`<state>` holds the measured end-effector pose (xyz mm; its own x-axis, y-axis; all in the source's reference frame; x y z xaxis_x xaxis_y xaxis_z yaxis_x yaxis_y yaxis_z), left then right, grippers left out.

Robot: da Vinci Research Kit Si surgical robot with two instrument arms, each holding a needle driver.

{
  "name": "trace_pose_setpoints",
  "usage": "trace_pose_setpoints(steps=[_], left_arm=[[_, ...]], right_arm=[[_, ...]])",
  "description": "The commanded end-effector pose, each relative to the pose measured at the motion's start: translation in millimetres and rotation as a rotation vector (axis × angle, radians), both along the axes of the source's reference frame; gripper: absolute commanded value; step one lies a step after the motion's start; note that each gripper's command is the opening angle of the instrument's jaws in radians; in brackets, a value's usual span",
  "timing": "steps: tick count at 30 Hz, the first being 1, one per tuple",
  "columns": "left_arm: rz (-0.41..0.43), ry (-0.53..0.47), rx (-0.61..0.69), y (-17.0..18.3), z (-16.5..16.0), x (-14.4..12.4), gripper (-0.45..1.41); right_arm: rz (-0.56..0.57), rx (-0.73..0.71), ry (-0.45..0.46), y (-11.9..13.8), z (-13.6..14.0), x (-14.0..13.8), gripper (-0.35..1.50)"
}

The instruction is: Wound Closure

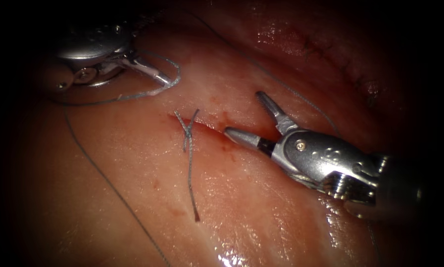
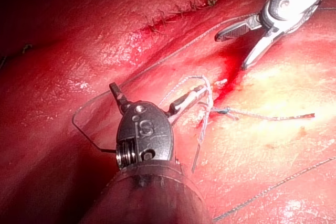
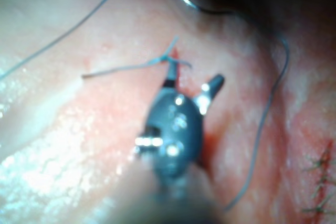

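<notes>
Grey thread looped round one finger of left tool; right tool fingers spread, empty.

The tissue is pale pink, moist and glossy. The cut runs across its middle, edged with red fluid. A knot sits at the cut's left end; its two cut ends lie splayed, the longer trailing down the tissue. Grey thread lies slack across the left side. The needle cannot be made out.
</notes>
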<state>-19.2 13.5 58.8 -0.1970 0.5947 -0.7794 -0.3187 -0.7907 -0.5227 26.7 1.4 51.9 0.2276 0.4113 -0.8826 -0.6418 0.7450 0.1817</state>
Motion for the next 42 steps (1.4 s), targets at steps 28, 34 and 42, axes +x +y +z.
trace_pose_setpoints(steps=[28, 34, 42], left_arm=[[0.146, 0.429, -0.249, 2.5, 12.6, 9.1, 0.98], [0.144, 0.435, -0.303, 3.4, 8.5, 12.8, 0.56], [-0.035, 0.025, -0.153, 5.7, 1.1, 13.0, 0.76]], right_arm=[[-0.016, 0.005, 0.014, -1.4, 0.1, 0.9, 1.26], [-0.015, 0.004, 0.014, -1.5, 0.1, 1.0, 1.26], [-0.018, 0.003, 0.017, -1.5, 0.1, 1.3, 1.26]])
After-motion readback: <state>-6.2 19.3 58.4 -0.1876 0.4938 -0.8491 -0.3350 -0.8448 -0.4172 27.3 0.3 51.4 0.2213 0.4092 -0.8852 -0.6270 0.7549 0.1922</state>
